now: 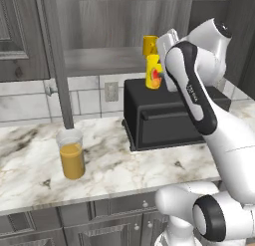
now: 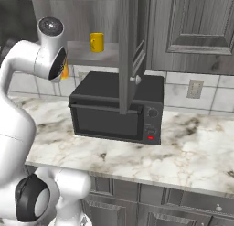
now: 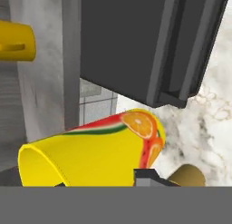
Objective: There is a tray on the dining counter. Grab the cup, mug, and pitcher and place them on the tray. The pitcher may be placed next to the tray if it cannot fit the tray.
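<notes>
My gripper (image 1: 158, 65) is shut on the cup (image 1: 153, 71), a bright-yellow tumbler with a red-orange fruit mark, and holds it in the air above the microwave's top. In the hand view the cup (image 3: 95, 153) lies across the bottom, between the fingertips (image 3: 146, 177). From the right base camera only an orange sliver of the cup (image 2: 65, 72) peeks out behind my arm. The squat golden mug (image 1: 149, 44) (image 2: 96, 42) (image 3: 16, 41) stands on the open cabinet shelf behind it. The glass pitcher (image 1: 72, 154) of orange liquid stands on the marble worktop at the left. The tray and the dining counter are out of view.
A black microwave (image 1: 164, 118) (image 2: 119, 108) sits on the worktop below the cup. An open cabinet door (image 1: 57, 65) (image 2: 128, 51) hangs edge-on in front of the shelf. Tiled wall runs behind, and the worktop's front edge lies near my base.
</notes>
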